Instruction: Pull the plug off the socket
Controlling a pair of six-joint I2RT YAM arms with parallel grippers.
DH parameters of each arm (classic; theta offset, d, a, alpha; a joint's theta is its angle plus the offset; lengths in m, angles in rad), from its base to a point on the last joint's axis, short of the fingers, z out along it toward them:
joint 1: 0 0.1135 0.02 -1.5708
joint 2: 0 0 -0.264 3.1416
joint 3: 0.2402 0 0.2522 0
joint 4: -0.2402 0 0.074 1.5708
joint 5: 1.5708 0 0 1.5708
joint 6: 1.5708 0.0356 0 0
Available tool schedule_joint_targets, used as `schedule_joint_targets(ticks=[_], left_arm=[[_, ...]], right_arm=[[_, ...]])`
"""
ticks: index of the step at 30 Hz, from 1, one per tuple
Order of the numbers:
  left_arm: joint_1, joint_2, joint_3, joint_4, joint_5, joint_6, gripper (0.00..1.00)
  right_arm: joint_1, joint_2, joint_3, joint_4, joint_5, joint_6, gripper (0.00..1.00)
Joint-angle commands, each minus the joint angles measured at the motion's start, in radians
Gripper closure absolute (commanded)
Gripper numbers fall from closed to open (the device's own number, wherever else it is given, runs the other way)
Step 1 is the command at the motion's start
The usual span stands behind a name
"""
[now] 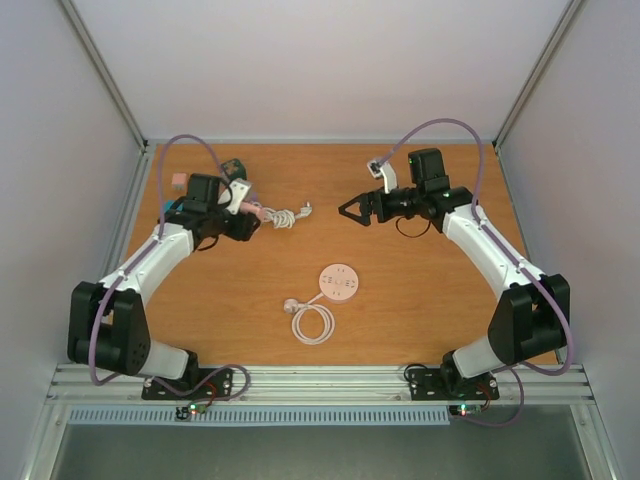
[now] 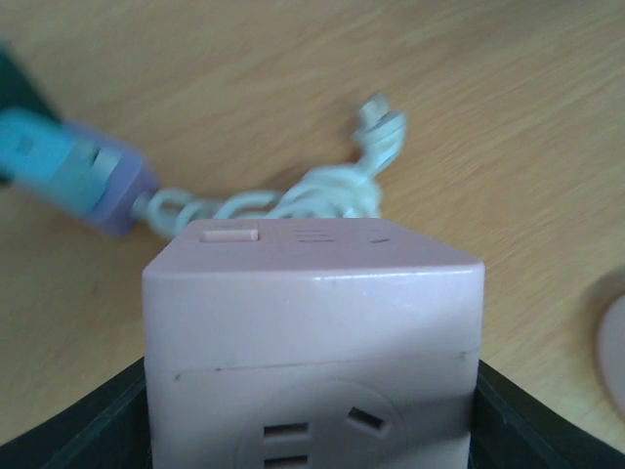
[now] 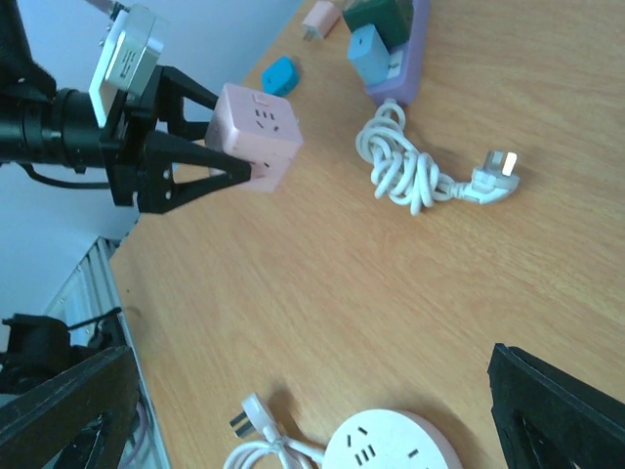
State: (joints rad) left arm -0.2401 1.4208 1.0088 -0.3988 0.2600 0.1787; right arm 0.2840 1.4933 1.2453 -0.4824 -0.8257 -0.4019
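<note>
The socket is a pink cube (image 2: 312, 332) with empty slots facing the left wrist camera. My left gripper (image 2: 312, 430) is shut on it, one dark finger on each side, and holds it well above the table (image 1: 252, 210) (image 3: 256, 132). The white plug (image 3: 496, 171) lies loose on the wood at the end of a knotted white cord (image 3: 400, 166), apart from the cube (image 1: 305, 209) (image 2: 381, 122). My right gripper (image 1: 352, 210) (image 3: 312, 371) hangs open and empty to the right of the plug, pointing towards the left arm.
A purple power strip (image 3: 400, 59) carrying blue and green adapters lies at the far left behind the cord. Nearby lie a blue piece (image 3: 278, 75) and a small pink one (image 3: 319, 18). A round white socket (image 1: 337, 280) with its coiled cord and plug (image 1: 291, 305) sits mid-table.
</note>
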Motion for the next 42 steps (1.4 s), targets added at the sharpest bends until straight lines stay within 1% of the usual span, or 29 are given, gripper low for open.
schedule_joint_targets(ticks=[1, 5, 7, 11, 16, 19, 22, 29, 31, 33, 37, 42], left_arm=[[0.106, 0.005, -0.044, -0.061, 0.030, -0.025, 0.62], [0.211, 0.039, -0.038, -0.101, -0.019, -0.002, 0.61], [0.292, 0.065, -0.024, -0.133, -0.040, 0.029, 0.61], [0.400, 0.119, -0.015, -0.162, -0.070, 0.083, 0.61], [0.501, 0.196, 0.015, -0.160, -0.136, 0.125, 0.60], [0.549, 0.265, 0.058, -0.160, -0.175, 0.155, 0.60], [0.586, 0.321, 0.105, -0.178, -0.184, 0.170, 0.60], [0.599, 0.374, 0.142, -0.200, -0.195, 0.180, 0.58], [0.600, 0.385, 0.153, -0.208, -0.197, 0.178, 0.55], [0.603, 0.394, 0.166, -0.218, -0.200, 0.179, 0.50], [0.610, 0.398, 0.182, -0.229, -0.189, 0.174, 0.31], [0.612, 0.388, 0.208, -0.249, -0.173, 0.176, 0.14]], right_arm=[[0.021, -0.027, -0.030, -0.042, 0.031, -0.070, 0.01], [0.052, -0.025, -0.058, -0.067, 0.078, -0.126, 0.02], [0.073, -0.024, -0.076, -0.074, 0.100, -0.150, 0.02], [0.107, -0.008, -0.103, -0.077, 0.135, -0.178, 0.02], [0.149, 0.004, -0.128, -0.083, 0.170, -0.206, 0.02], [0.178, 0.015, -0.135, -0.099, 0.175, -0.226, 0.03], [0.204, 0.034, -0.132, -0.123, 0.181, -0.251, 0.04], [0.270, 0.074, -0.123, -0.127, 0.211, -0.280, 0.06], [0.289, 0.085, -0.120, -0.128, 0.214, -0.287, 0.06], [0.308, 0.095, -0.116, -0.134, 0.214, -0.294, 0.07], [0.341, 0.099, -0.126, -0.133, 0.218, -0.302, 0.08], [0.370, 0.106, -0.134, -0.119, 0.229, -0.302, 0.09]])
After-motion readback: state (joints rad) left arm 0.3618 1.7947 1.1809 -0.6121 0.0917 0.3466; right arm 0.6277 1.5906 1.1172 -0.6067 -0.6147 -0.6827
